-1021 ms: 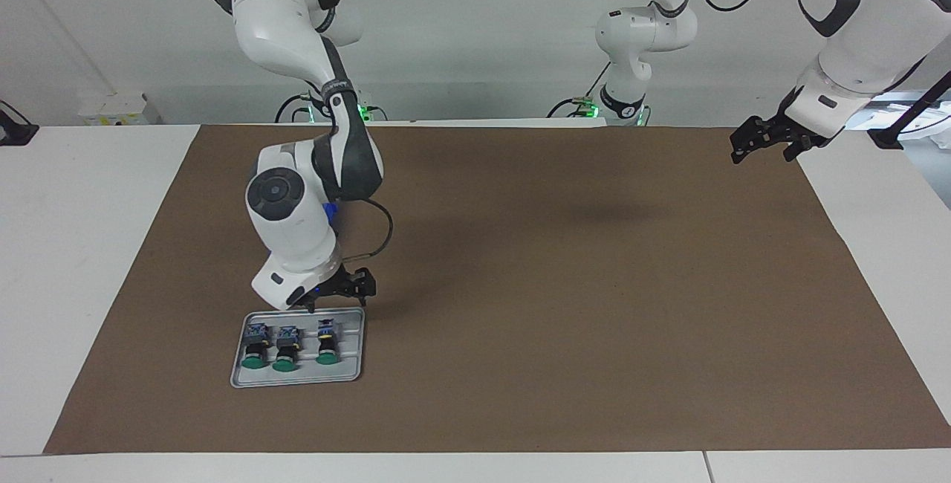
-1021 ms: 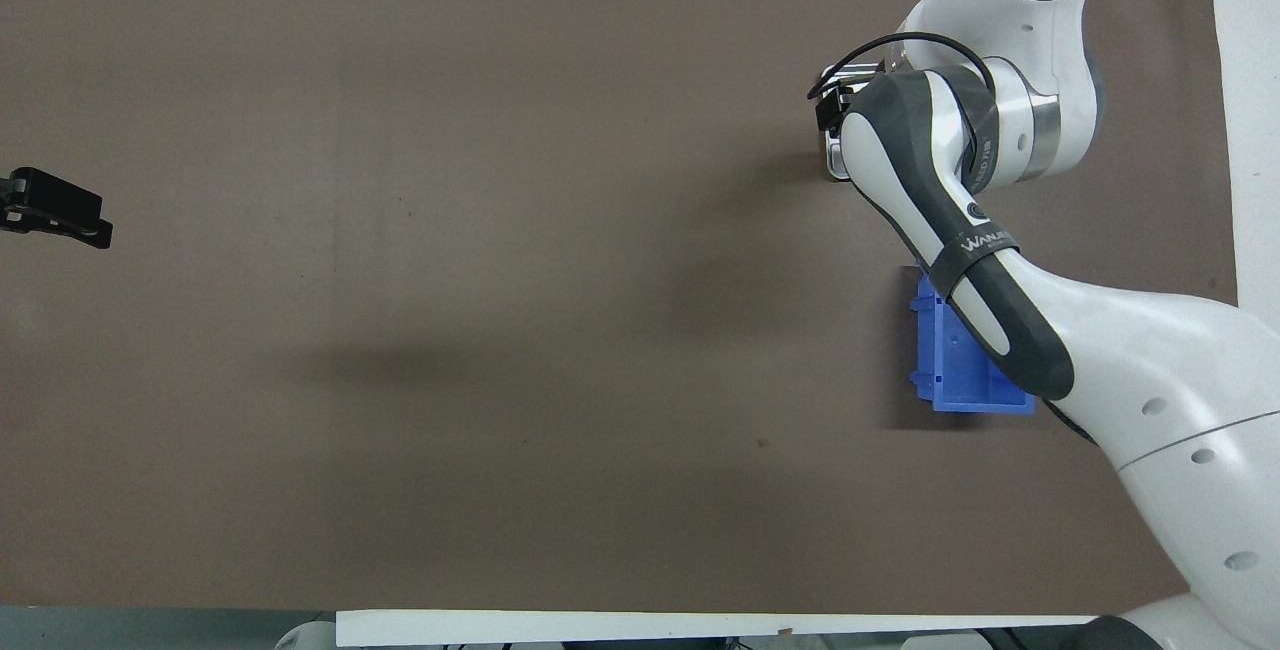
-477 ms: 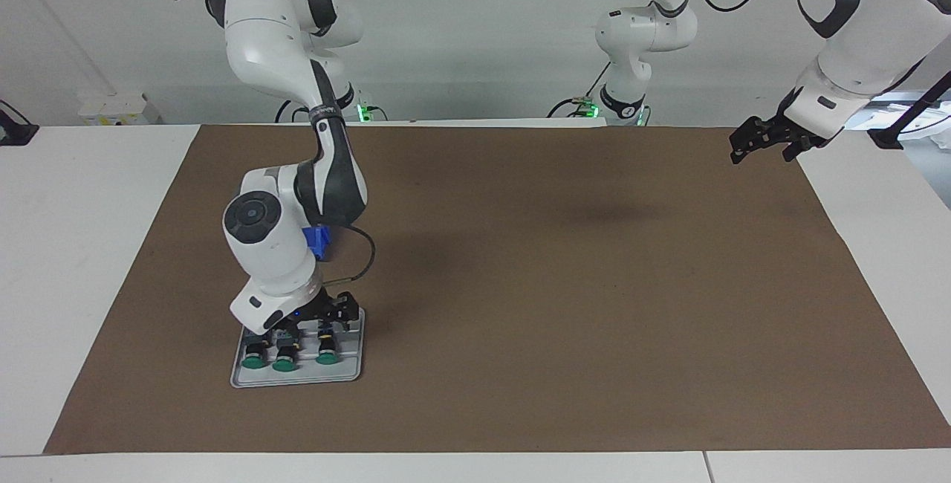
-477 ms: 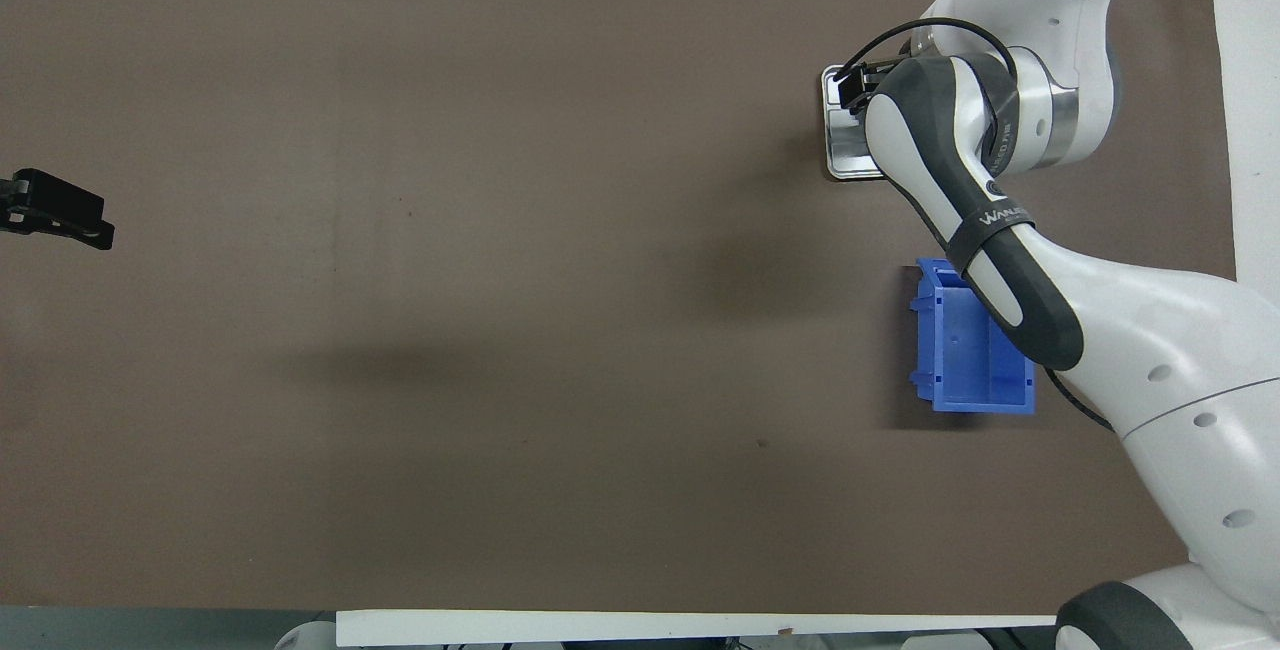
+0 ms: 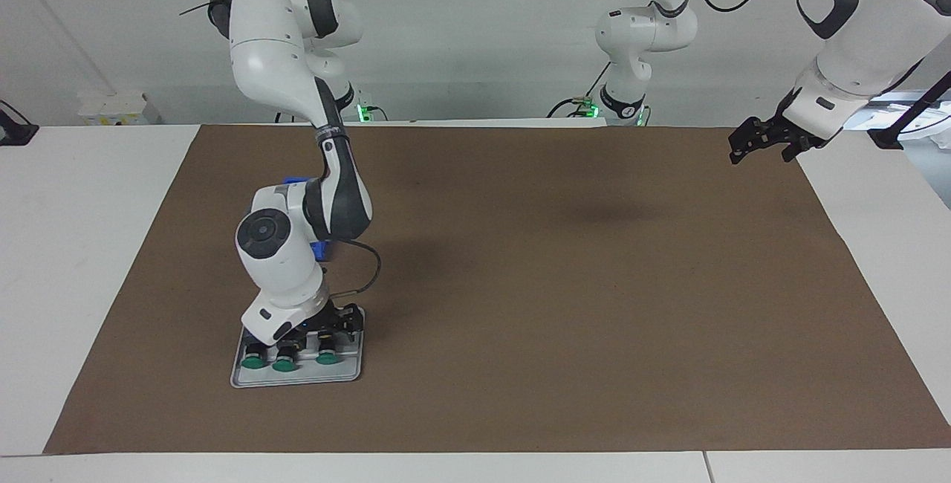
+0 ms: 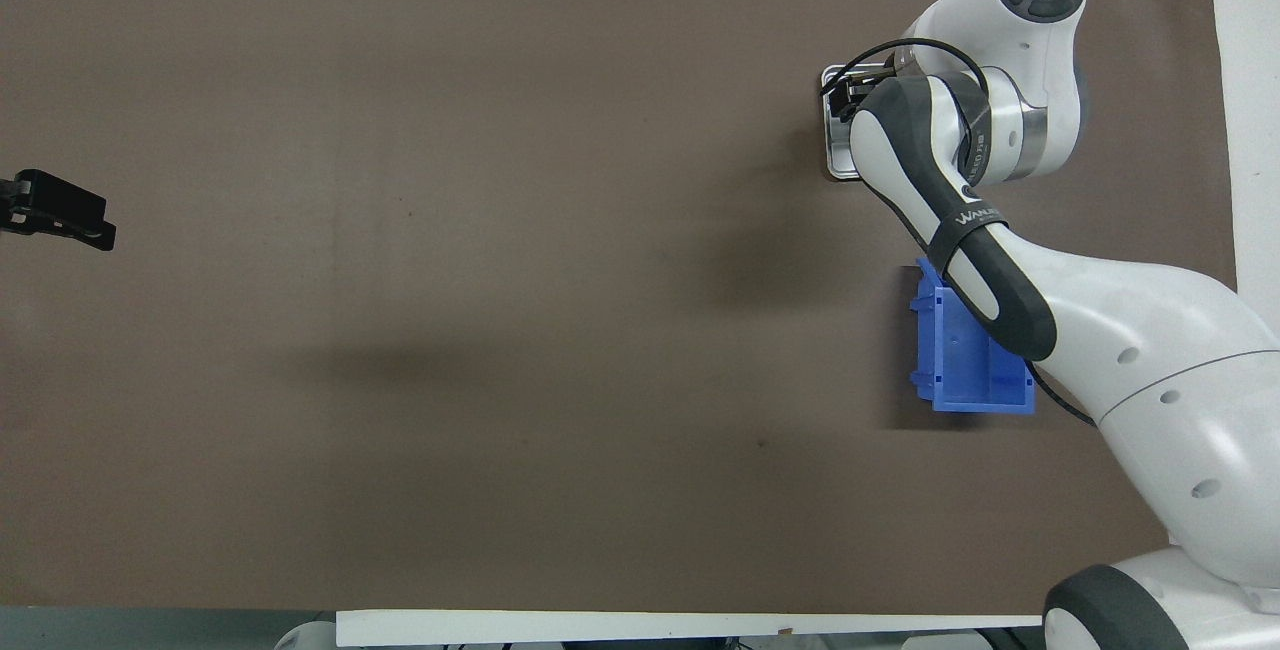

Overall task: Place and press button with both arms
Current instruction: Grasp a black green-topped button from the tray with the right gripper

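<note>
Right gripper [image 5: 331,325]: lowered into grey tray [image 5: 349,374] at lower left of the facing view, down at the rear blocks of the buttons; whether fingers are spread or clamped on anything cannot be told. Buttons: three in a row in the tray, green caps pointing away from the robots; button under the gripper [image 5: 325,355], middle button [image 5: 283,363], outer button [image 5: 252,361]. Tray corner [image 6: 832,80] alone showing in the overhead view, upper right, otherwise covered by right arm. Blue bin [image 6: 960,370] at right of the overhead view, nearer the robots than the tray. Left gripper [image 5: 765,143]: waiting aloft at upper right of the facing view, over edge of brown mat [image 5: 565,305], fingers spread, nothing between them.
</note>
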Available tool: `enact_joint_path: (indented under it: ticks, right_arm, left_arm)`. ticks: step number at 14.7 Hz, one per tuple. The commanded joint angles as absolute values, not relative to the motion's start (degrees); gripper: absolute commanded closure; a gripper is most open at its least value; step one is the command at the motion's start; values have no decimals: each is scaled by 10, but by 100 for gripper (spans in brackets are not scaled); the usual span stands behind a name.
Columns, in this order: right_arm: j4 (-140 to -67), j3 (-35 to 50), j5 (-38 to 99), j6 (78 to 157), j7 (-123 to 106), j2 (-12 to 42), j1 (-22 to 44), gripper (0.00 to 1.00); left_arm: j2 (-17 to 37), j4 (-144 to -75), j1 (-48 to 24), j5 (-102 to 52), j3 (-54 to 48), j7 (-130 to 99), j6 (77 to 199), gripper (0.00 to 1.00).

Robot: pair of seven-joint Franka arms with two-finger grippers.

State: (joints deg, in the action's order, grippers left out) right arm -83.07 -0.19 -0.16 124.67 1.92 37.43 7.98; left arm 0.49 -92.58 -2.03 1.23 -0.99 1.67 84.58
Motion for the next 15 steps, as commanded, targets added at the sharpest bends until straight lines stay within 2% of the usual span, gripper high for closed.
enact_joint_path:
  ticks: [1, 4, 7, 10, 15]
  right_arm:
    - [-855, 3, 9, 1267, 3, 369, 74, 17]
    - [-862, 3, 9, 1269, -6, 369, 68, 34]
    - [-865, 3, 10, 1268, -4, 368, 69, 59]
    - [-862, 3, 10, 1264, -3, 367, 70, 100]
    - [-846, 3, 11, 1181, 4, 317, 81, 100]
  left_arm:
    - [-12, -947, -25, 18, -8, 16, 860, 0]
    - [-12, -947, -25, 18, -8, 15, 860, 0]
    - [-12, -947, -26, 18, -8, 14, 860, 0]
    - [-12, -947, -27, 18, -8, 13, 860, 0]
    - [-12, -947, -27, 18, -8, 12, 860, 0]
